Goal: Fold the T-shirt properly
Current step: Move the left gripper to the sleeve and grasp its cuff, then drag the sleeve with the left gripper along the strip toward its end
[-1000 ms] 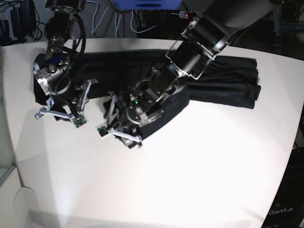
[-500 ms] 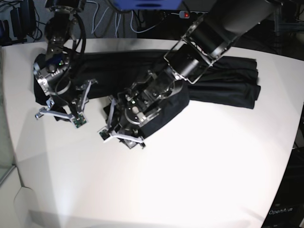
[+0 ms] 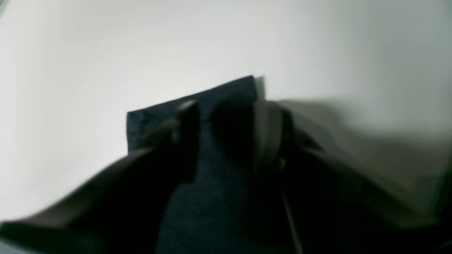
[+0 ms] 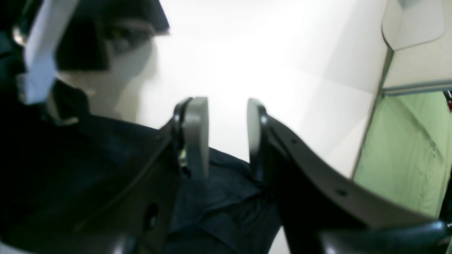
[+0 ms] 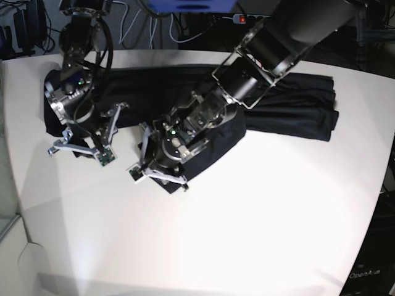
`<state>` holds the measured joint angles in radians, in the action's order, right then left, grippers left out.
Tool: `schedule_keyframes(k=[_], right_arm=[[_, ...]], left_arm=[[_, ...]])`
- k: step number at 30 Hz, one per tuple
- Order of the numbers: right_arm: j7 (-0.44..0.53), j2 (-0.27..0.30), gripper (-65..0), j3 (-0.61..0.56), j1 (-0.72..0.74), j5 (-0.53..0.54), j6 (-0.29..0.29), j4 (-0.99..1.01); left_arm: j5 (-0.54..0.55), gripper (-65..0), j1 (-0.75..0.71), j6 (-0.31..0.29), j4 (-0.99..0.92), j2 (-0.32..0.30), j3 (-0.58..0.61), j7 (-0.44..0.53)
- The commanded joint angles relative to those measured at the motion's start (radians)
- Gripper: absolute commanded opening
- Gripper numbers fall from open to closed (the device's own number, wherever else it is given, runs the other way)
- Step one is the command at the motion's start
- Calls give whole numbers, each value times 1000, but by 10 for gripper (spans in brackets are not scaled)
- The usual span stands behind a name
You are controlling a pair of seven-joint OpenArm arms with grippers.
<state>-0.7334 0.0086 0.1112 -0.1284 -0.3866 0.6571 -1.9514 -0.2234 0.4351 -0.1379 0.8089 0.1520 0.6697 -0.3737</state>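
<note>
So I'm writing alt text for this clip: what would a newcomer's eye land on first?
First the long-sleeved shirt, a long black band of cloth across the far side of the white table. Then the two black arms bent over it: the left gripper at the near cloth edge in the middle, a strip of fabric between its fingers in the left wrist view, and the right gripper at the cloth's end on the base view's left, jaws apart.

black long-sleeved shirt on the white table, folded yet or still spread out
Partly folded: the black thin-fabric long-sleeved shirt lies as a bunched band across the white table, one flap under the left gripper.
</note>
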Motion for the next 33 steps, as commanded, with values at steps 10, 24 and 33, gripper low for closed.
schedule_keyframes(k=[10, 24, 33], right_arm=[[16, 4, -450, 2, 11, 1, -1, -15], [16, 4, -450, 2, 11, 1, -1, -15], [24, 4, -450, 2, 11, 1, -1, -15]], left_arm=[[-11, -526, 14, 2, -19, 5, -87, -29], [92, -650, 5, 2, 119, 5, -195, -29], [88, -650, -40, 4, 278, 5, -233, -60]])
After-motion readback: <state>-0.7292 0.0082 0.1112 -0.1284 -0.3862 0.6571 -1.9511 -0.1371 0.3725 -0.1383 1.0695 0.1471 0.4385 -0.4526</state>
